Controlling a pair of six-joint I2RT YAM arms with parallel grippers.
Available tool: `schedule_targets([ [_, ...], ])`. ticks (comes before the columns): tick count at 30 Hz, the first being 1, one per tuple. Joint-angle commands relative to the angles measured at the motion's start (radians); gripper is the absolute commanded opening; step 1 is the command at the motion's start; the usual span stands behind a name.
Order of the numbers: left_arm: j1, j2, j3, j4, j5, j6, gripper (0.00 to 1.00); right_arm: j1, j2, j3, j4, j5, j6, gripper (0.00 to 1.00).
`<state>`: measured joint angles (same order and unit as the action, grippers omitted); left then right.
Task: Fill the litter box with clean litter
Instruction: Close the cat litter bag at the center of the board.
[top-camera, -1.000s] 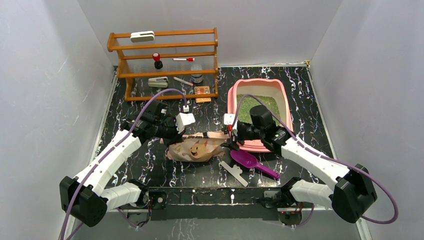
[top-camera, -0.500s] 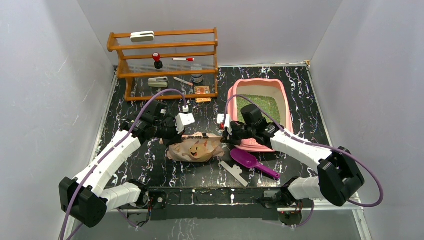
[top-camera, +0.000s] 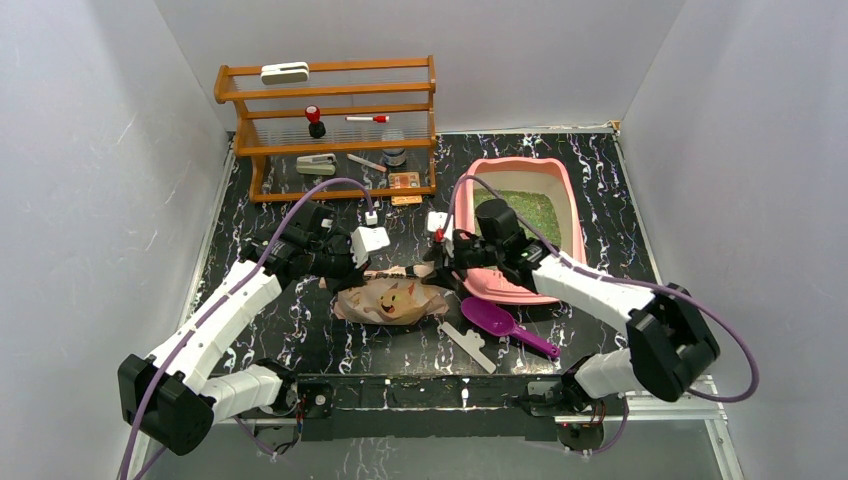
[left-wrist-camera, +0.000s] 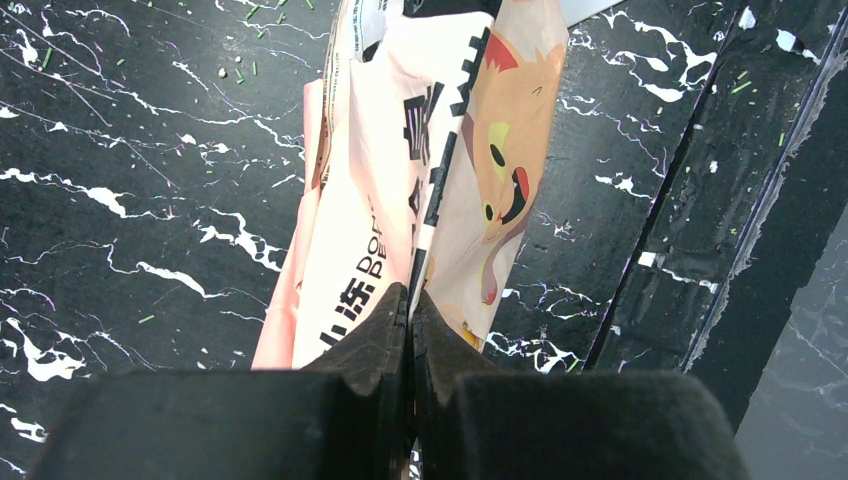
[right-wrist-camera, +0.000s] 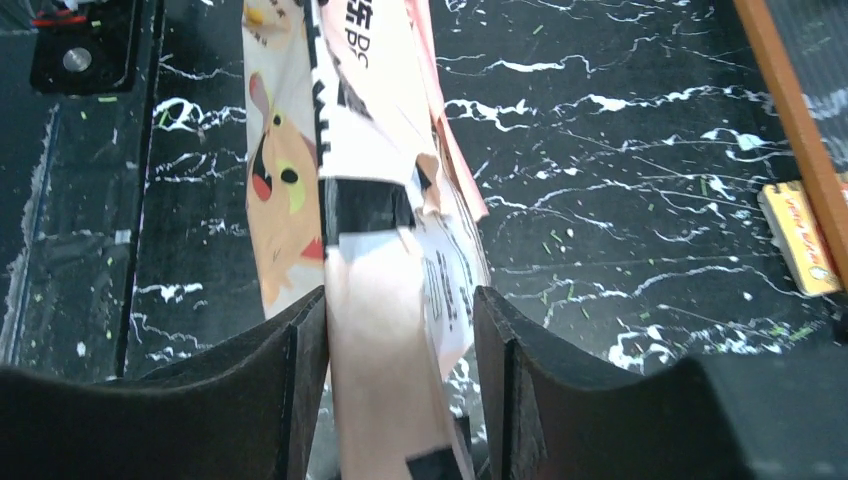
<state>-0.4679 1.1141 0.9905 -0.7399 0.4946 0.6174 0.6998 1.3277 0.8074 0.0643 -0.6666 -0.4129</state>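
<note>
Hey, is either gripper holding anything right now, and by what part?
The left gripper pinches the bag by its top edge; the right gripper straddles it, open.

Black, white-veined table, and plenty on it. Wooden rack stands at the far left, a small orange packet just beside its right foot. Litter box sits far right. Centre, the bag rests; nearer, a purple scoop and a white strip. Green grains lie scattered.
</note>
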Motion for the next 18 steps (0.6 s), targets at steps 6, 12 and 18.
schedule_targets([
  [6,0.003,-0.030,0.035,-0.010,0.019,-0.015,0.00,0.043,0.074,0.045,0.095,0.029,0.014,0.45],
  [12,0.003,-0.042,0.028,0.004,-0.001,-0.028,0.00,0.041,0.053,0.049,0.046,0.013,-0.007,0.27],
  [18,0.003,-0.061,0.023,0.025,-0.002,-0.059,0.16,0.039,0.097,0.097,-0.049,-0.094,-0.022,0.01],
])
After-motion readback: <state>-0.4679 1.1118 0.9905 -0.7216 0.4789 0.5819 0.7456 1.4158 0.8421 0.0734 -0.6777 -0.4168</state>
